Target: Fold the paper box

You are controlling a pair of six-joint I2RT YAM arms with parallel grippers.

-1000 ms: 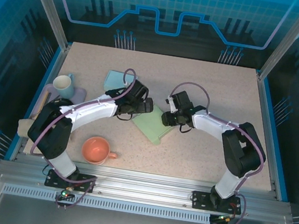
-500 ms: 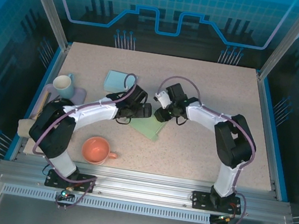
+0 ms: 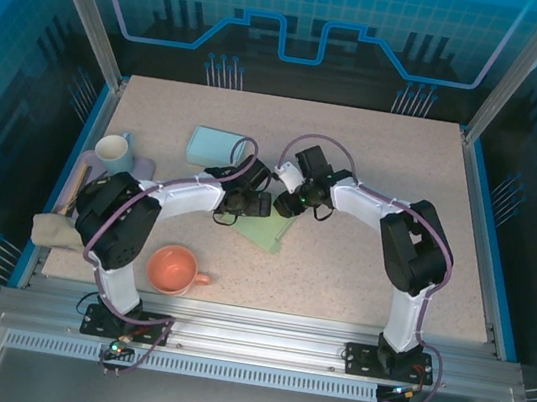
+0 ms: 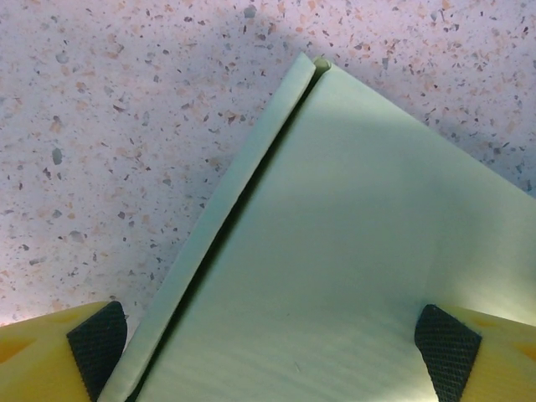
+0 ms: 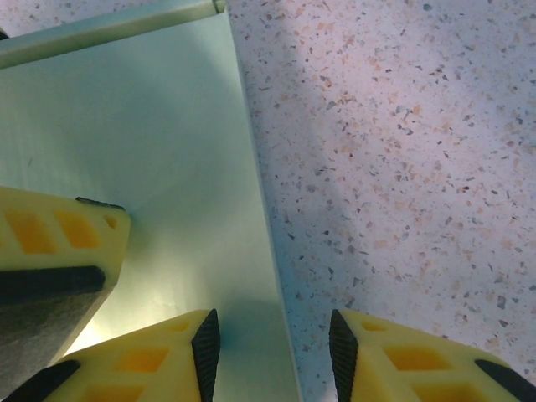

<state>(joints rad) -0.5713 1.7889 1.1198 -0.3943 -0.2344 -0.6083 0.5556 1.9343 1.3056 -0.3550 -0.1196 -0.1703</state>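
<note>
Right arm has swung left across the surface. Its tool [image 3: 296, 202] now sits hard up beside the left tool [image 3: 256, 204], where a second ago a gap lay between them. Left elbow has drawn inward. Paper box [image 3: 277, 233] shows a smaller green patch, nudged slightly leftward.

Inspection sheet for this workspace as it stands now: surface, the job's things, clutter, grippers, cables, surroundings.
Surface: speckled table, no spills seen.
Job's things: pale green paper box lying flat mid-table, with a narrow flap along one edge.
Clutter: pale blue paper item, white mug, orange cup and beige cloth, all apart from the box.
Grippers: left gripper open wide over the box; right gripper part open, straddling the box's edge.
Cables: purple cables loop above the wrists, off the box.
Surroundings: aluminium frame, blue panels.
</note>
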